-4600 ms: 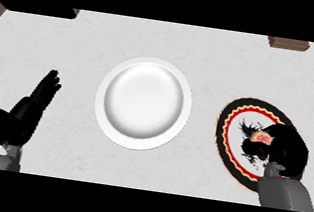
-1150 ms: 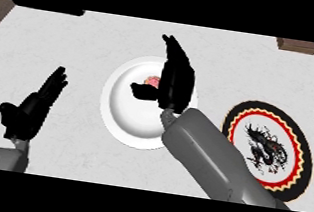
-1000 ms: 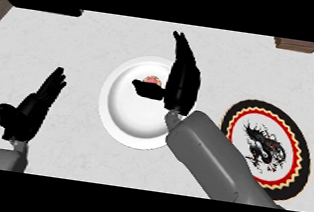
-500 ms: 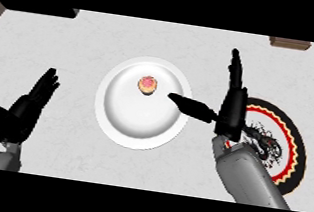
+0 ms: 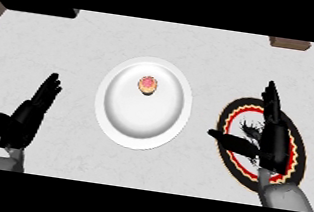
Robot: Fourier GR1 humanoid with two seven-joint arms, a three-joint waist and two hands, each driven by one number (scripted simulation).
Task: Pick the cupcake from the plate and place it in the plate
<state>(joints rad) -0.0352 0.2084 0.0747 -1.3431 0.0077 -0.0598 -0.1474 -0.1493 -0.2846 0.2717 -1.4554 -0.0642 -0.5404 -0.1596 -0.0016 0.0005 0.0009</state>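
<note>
We saw that the cupcake (image 5: 148, 85) now sat on the white plate (image 5: 120, 123), toward its far half, upright and clear of any hand. Our right hand (image 5: 269, 139) had let it go: the fingers stood straight and the thumb stuck out to the left, holding nothing, over the dark patterned plate (image 5: 228, 164) at the right. We judged the placing itself done, since the cupcake rested alone on the white plate and nothing touched it.

Against the frame of about a second before, the right arm had drawn well back; then it lay over the white plate's right rim with the hand just beside the cupcake, and now it hung to the right, apart from that plate. Half a second before, it was already on its way out, nearer the plate's right rim. In the oldest frame the white plate was bare and the right hand was down on the patterned plate.

Our left hand (image 5: 28, 115) rested open near the left edge, fingers up.
</note>
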